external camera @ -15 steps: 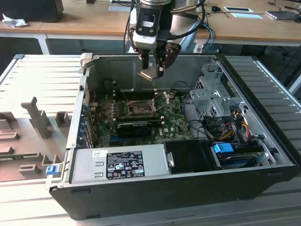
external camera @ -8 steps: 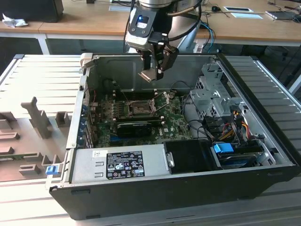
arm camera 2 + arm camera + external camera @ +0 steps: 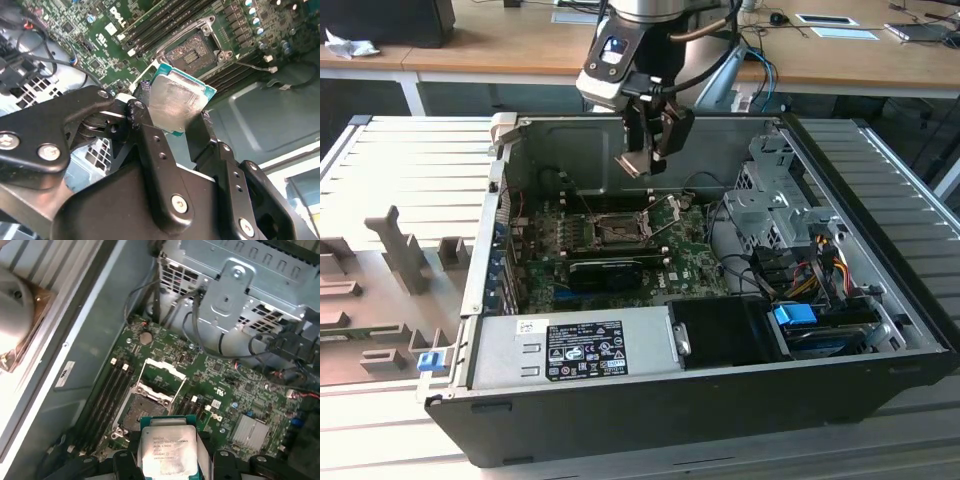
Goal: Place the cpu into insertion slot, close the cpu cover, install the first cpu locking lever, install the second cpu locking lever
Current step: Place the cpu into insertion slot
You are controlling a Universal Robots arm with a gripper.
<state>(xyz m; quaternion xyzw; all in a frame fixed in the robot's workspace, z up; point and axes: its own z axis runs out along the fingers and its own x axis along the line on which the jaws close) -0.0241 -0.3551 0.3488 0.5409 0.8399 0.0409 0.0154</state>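
The gripper (image 3: 647,158) hangs over the open computer case (image 3: 720,400), its two black fingers (image 3: 150,140) clamped on opposite edges of the cpu (image 3: 175,102). The chip sits between the fingertips with its silver-grey top facing the wrist cameras and its green edge showing past the pads. It is held clear of the board, above the insertion slot (image 3: 617,231) and not touching it.

In the first wrist view the cpu (image 3: 167,450) lies just beside the insertion slot (image 3: 142,412), whose dark centre is uncovered. The cpu cover (image 3: 159,364) stands swung up on its hinge at the socket's far edge, so nothing lies across the socket.

The socket sits near the middle of the green motherboard (image 3: 695,260). Memory slots (image 3: 107,390) run along both sides of it, a coin cell (image 3: 145,337) lies beyond the cover, and a finned heat sink (image 3: 252,430) sits well apart. A long black card (image 3: 610,272) lies between the socket and the power supply (image 3: 585,345) at the case's front wall. The drive cage (image 3: 770,200) and a bundle of cables (image 3: 810,275) fill the case's side at the exterior view's right.

Several lines of print cover the cpu's top. The power supply carries a black label and a white sticker, and white lettering marks the board.
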